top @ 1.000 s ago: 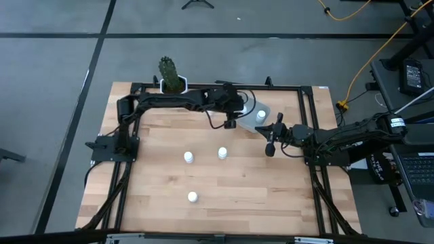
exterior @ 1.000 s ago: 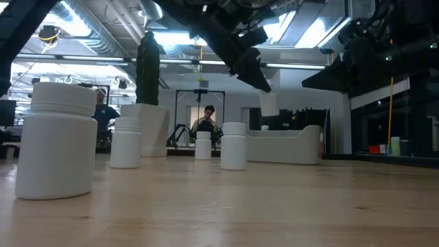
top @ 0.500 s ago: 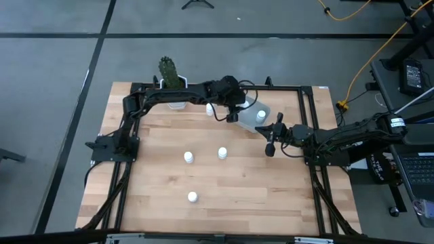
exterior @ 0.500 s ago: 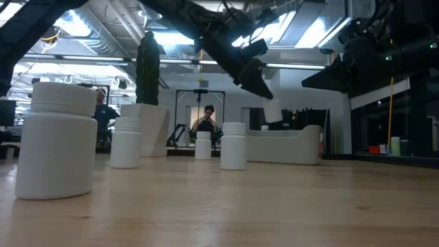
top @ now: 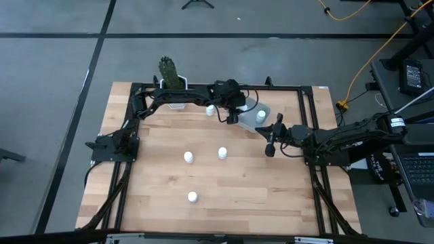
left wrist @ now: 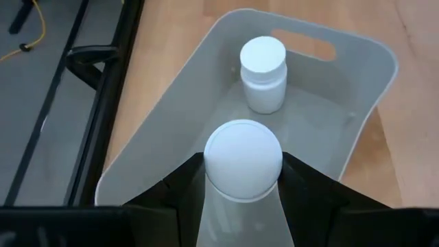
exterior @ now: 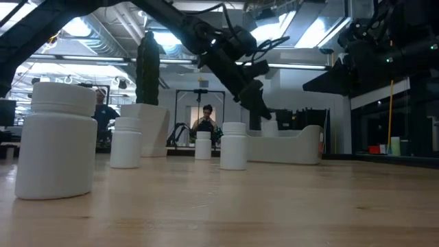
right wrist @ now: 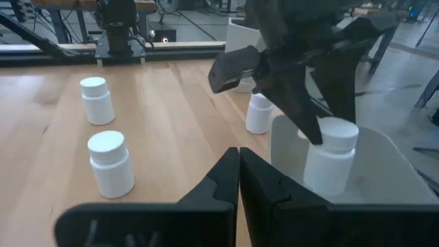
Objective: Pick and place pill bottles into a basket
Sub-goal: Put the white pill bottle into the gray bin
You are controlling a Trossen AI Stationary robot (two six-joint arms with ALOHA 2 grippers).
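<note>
My left gripper (top: pixel 234 116) is over the pale grey basket (top: pixel 252 108) at the table's far middle, shut on a white pill bottle (left wrist: pixel 243 159) that is down inside the basket. A second bottle (left wrist: pixel 263 81) stands upright on the basket's floor. Several more bottles stand upright on the wood: one beside the basket (top: pixel 210 109), two mid-table (top: pixel 188 157) (top: pixel 222 153) and one nearer (top: pixel 192 197). My right gripper (top: pixel 270 146) is shut and empty, just right of the basket toward the near side. My left gripper pinches the bottle between its two fingers (left wrist: pixel 184 189), on opposite sides of the body just under the cap (left wrist: pixel 214 206). The fingers slant down from the table's left. The bottle is upright inside the basket (right wrist: pixel 331 165); whether its base touches the floor I cannot tell.
A white pot with a green cactus (top: pixel 171 80) stands at the far edge, left of the basket. A black frame (top: pixel 203 87) runs around the table. In the low view, people (exterior: pixel 206 122) show in the room beyond.
My left gripper has gone down with the bottle, a little toward the far edge. The bottle, which hung above the basket's rim, now sits upright behind the basket's wall. The gripper has stayed shut on it.
</note>
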